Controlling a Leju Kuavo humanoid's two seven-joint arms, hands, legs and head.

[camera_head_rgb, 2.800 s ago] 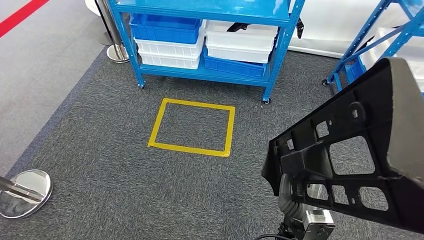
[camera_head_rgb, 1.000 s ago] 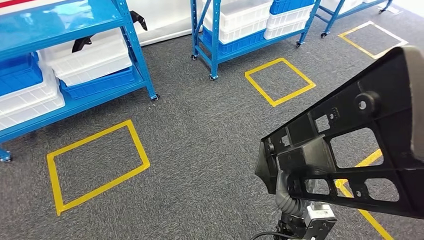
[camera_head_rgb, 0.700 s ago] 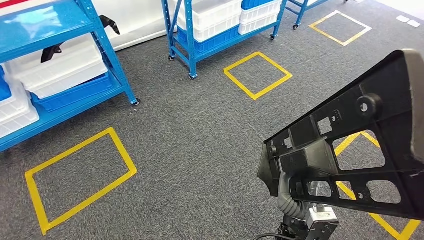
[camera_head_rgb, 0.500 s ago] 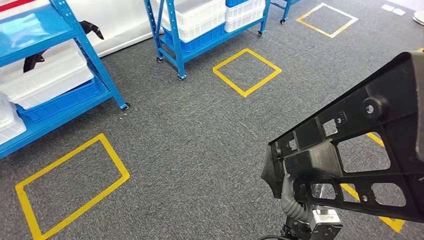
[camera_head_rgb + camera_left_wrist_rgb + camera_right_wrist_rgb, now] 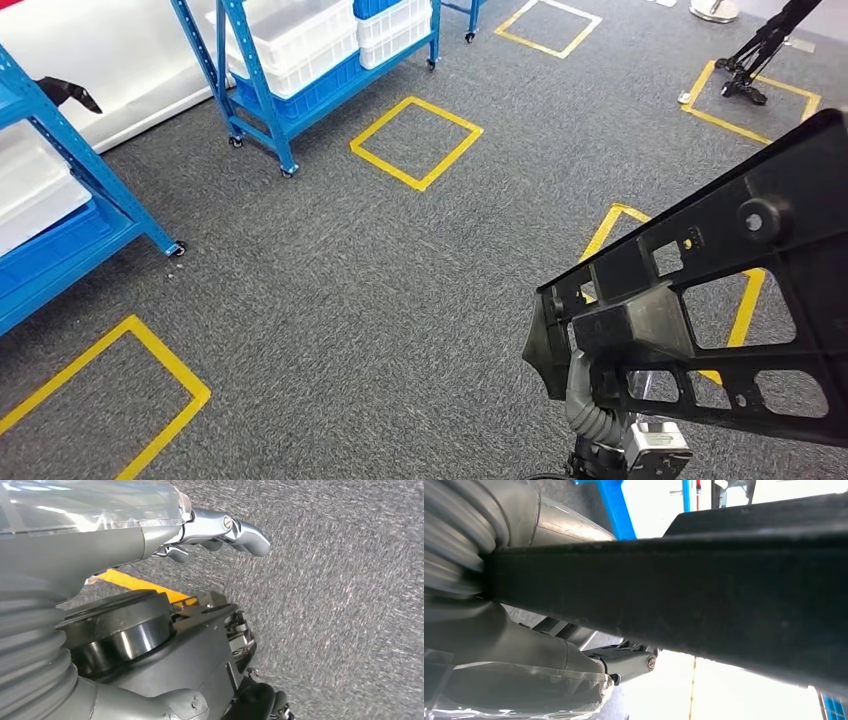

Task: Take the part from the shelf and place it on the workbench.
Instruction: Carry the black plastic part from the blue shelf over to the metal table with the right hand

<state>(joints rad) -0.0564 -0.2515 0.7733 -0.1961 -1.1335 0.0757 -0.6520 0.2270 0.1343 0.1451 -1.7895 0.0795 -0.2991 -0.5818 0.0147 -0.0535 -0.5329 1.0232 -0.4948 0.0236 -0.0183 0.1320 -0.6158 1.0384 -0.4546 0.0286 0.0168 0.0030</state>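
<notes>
Part [image 5: 720, 300], black, held in right hand [image 5: 524, 645]; left hand [image 5: 220, 530] empty; white bins [image 5: 300, 35] on shelf [image 5: 250, 90]

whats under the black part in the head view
Through the cutouts of the black part show grey carpet and yellow floor tape. Below its lower edge sit the right hand's ribbed grey thumb and a silver fitting. The solid plastic covers the rest, including part of the right hand holding it.
</notes>
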